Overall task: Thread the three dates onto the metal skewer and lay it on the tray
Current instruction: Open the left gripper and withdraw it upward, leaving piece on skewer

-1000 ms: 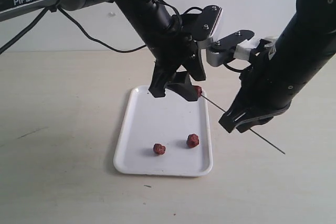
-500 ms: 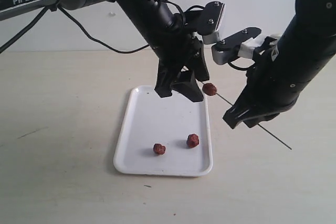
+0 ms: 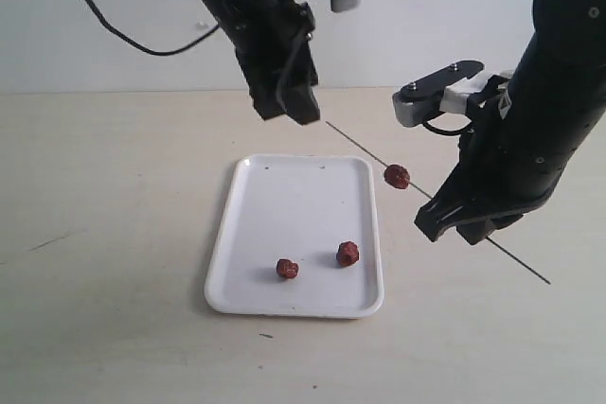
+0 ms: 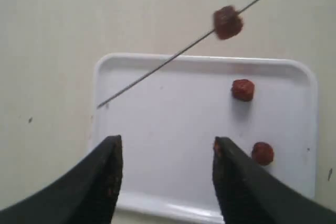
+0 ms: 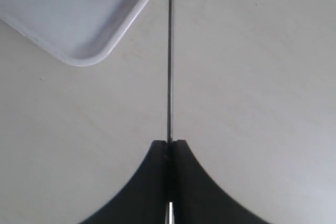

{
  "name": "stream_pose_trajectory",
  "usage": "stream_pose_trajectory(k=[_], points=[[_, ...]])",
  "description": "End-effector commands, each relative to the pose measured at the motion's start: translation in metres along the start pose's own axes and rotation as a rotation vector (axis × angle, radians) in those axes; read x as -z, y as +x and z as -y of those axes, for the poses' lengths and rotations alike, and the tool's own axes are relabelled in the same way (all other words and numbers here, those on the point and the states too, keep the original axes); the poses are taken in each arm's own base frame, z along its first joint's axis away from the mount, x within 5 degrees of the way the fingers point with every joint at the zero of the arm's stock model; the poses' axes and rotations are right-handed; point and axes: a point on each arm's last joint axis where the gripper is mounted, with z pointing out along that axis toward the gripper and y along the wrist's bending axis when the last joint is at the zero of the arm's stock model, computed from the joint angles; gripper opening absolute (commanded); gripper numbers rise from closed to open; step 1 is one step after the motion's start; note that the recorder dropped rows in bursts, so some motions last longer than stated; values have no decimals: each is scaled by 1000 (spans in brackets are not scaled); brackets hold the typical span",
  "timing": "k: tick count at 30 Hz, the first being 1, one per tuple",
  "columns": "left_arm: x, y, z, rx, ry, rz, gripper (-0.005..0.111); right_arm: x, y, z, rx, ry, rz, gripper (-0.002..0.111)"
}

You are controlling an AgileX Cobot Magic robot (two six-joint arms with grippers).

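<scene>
We record one pale table (image 3: 104,328) bearing one white tray (image 3: 284,196), and two grippers.

The left gripper (image 3: 287,106) hangs above the tray's far edge. The exterior view does not show its jaws plainly, but the left wrist view shows them spread wide with nothing between them.

The right gripper (image 3: 462,226) stands off the tray's right side. Only the right wrist view shows its jaws pressed together on the metal skewer (image 3: 355,143).

One skewer is counted, held slanted in the air. The exterior view shows its rear end projecting past the right gripper. The left wrist view shows its free tip over a tray corner.

Three dates are counted. The threaded date (image 3: 397,176) sits on the skewer, in the air just outside the tray's right rim. The first loose date (image 3: 347,254) and the second loose date (image 3: 287,269) lie on the tray, near each other but apart. The right wrist view shows only one of them, cut by the frame edge.
</scene>
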Motion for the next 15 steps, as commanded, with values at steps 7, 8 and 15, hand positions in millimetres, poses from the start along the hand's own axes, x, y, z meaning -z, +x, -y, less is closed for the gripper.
stream_pose_trajectory(k=[7, 8, 15], points=[[63, 47, -25, 398, -183, -102, 52, 44, 37, 19, -105, 56, 45, 0], [64, 50, -26, 466, -190, -98, 52, 46, 44, 19, -112, 57, 34, 0], [49, 46, -20, 858, -120, -41, 52, 52, 88, 16, -154, 79, 29, 0]])
